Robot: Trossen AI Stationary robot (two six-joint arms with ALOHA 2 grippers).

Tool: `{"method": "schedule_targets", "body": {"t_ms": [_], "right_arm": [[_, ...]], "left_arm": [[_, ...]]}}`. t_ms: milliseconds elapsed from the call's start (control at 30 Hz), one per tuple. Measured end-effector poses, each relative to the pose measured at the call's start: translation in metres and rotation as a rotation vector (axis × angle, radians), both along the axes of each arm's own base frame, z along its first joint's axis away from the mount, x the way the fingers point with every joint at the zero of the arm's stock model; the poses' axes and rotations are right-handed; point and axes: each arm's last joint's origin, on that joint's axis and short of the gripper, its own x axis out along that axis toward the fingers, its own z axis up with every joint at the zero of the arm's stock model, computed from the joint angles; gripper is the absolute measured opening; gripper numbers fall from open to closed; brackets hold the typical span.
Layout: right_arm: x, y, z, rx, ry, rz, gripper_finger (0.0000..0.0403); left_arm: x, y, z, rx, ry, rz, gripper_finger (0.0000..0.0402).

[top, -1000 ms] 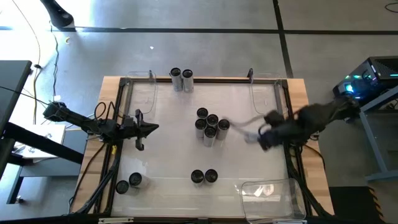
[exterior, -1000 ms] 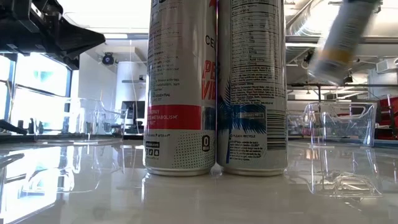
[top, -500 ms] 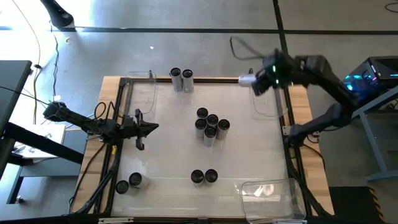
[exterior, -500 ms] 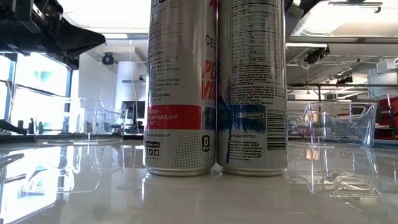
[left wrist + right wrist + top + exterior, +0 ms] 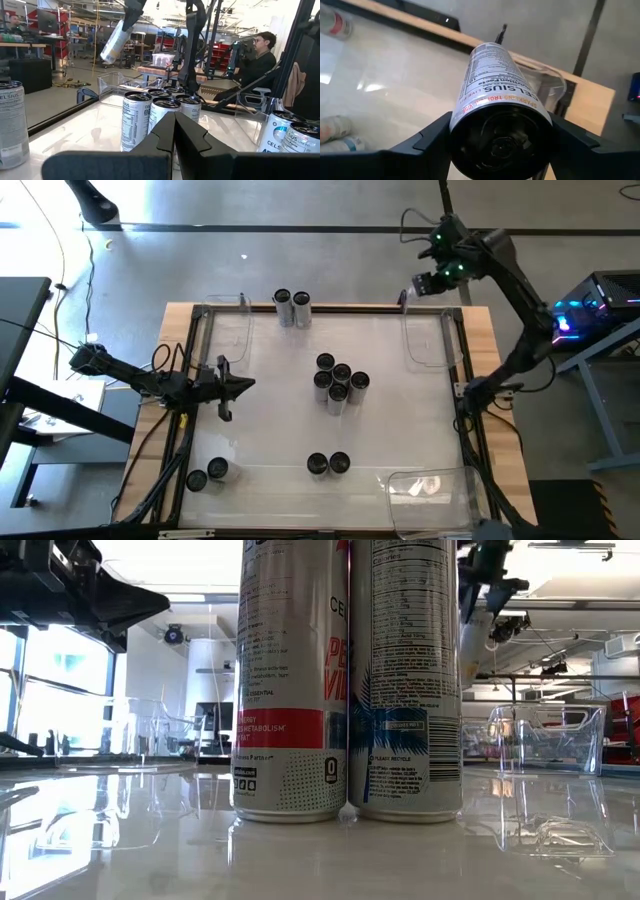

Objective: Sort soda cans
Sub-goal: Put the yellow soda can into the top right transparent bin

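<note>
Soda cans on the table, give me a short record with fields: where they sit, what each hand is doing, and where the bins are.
centre group: five soda cans clustered upright mid-table
far edge: two cans side by side
near edge: two cans at the middle, two more at the near-left corner
right hand: raised above the far-right corner, shut on one held can
left hand: raised over the table's left side, shut, holding nothing
clear bins: one at the far right, one at the near right
</note>
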Motion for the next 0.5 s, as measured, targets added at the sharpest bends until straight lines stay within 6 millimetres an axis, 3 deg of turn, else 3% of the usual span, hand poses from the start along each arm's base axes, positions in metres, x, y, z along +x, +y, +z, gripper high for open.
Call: {"method": "schedule_targets", "body": {"t_ms": [233,500], "right_arm": [[0.006,0.000,-0.003,0.060,-0.053,0.077,0.0241],[0.016,0.043,0.015,0.146,-0.268,0.313,0.0241]], "left_arm": [[0.000,0.000,0.000,-0.018,-0.003,-0.002,0.0000],[0.000,0.000,0.000,-0.018,-0.003,-0.003,0.0000]]}}
